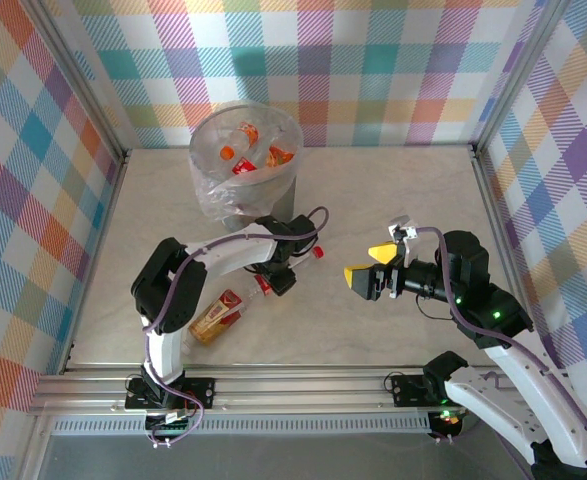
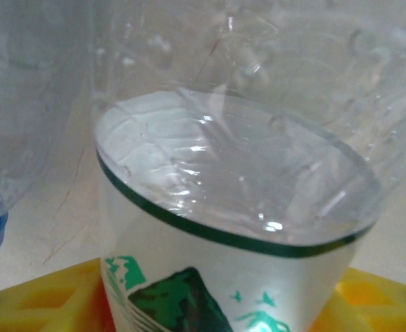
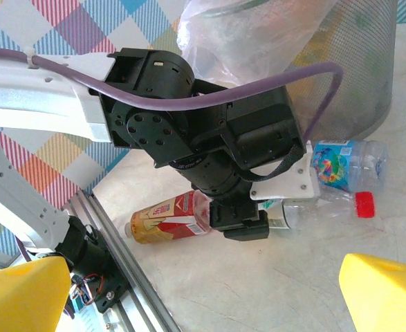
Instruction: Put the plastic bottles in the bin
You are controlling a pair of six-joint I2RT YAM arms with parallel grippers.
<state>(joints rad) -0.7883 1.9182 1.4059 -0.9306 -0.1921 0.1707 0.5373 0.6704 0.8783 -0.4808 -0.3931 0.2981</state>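
Observation:
The bin [image 1: 285, 188], a grey mesh wastebasket lined with clear plastic, stands at the back with several plastic bottles inside. In front of it a clear bottle [image 1: 305, 261] with a red cap [image 3: 364, 204] lies on the table. My left gripper [image 1: 278, 278] is down over it. In the left wrist view its yellow fingers [image 2: 47, 297] press the white, green-printed label [image 2: 216, 277] from both sides. A bottle with a colourful label [image 3: 342, 163] lies against the bin's foot. An orange bottle with a red label [image 1: 216, 315] lies nearer the arms. My right gripper [image 1: 371, 265] hovers open, holding nothing.
Checked walls close off the left, back and right. A metal rail [image 1: 293, 382] runs along the near edge. The left arm [image 3: 209, 131] stands between my right gripper [image 3: 203, 297] and the bin's mesh wall [image 3: 368, 62]. Bare tabletop [image 1: 413, 200] lies to the right.

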